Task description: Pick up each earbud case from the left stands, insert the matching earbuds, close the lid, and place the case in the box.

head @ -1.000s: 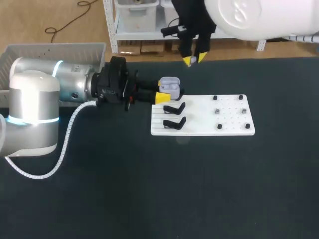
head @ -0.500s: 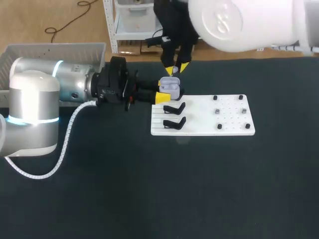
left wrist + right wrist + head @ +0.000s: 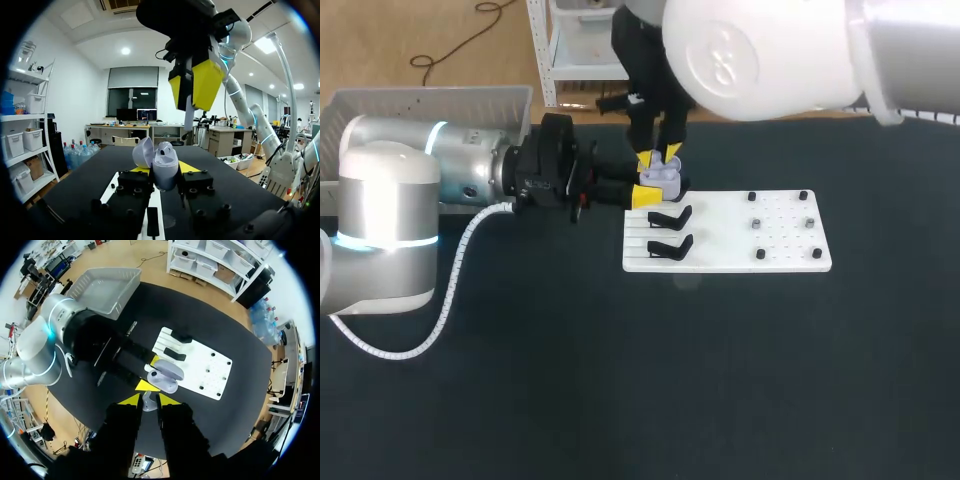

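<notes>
Right fingers (image 3: 660,157) lower now, tight on earbud (image 3: 148,402), just above case (image 3: 665,176) clasped between left fingers (image 3: 165,170).

My left gripper (image 3: 163,175) holds the lilac plastic earbud case (image 3: 164,162) upright, with its domed lid hinged open to one side. A small pale earbud (image 3: 189,114), seemingly the same lilac, hangs stem-down in my right gripper (image 3: 148,401), just above the open case.

Left arm (image 3: 390,190): silver and white cylinders, a cyan light ring (image 3: 438,131) and a white ribbed cable (image 3: 460,262) looping behind its black, screw-studded, yellow-tipped left pincer (image 3: 650,186). Right arm (image 3: 760,50): a bulbous white housing above its black, yellow-tipped right pincer (image 3: 658,157).
</notes>
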You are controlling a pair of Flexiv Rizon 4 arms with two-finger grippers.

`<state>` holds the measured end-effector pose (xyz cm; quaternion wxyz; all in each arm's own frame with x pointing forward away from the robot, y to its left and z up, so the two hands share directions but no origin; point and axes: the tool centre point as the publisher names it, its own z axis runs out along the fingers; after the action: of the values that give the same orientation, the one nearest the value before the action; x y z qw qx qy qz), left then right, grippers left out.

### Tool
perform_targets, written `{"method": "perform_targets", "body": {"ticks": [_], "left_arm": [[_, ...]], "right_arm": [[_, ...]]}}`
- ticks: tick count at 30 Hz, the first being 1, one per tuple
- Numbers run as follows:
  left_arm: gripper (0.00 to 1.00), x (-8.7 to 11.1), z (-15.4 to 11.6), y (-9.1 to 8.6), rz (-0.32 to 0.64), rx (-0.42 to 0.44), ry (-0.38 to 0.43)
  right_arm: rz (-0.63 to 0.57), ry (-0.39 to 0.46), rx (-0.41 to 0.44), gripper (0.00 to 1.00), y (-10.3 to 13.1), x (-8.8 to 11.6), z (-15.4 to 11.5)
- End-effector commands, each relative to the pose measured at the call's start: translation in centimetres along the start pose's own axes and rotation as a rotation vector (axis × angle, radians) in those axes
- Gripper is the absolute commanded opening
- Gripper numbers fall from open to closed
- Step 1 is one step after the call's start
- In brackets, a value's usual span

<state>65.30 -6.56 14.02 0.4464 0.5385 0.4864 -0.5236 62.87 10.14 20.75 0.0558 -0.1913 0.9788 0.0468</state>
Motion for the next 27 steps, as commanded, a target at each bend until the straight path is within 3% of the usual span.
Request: {"method": "perform_targets", "body": {"ticks": [1,27], "left_arm": [[0.00,0.0,0.0,0.1,0.000,0.003,0.001],[0.00,0.0,0.0,0.1,0.000,0.003,0.001]], "right_arm": [[-0.004,0.010,0.000,0.00,0.0,-0.5,0.8],[0.002,0.048,-0.018,0.00,-0.8,-1.1,2.4]]}}
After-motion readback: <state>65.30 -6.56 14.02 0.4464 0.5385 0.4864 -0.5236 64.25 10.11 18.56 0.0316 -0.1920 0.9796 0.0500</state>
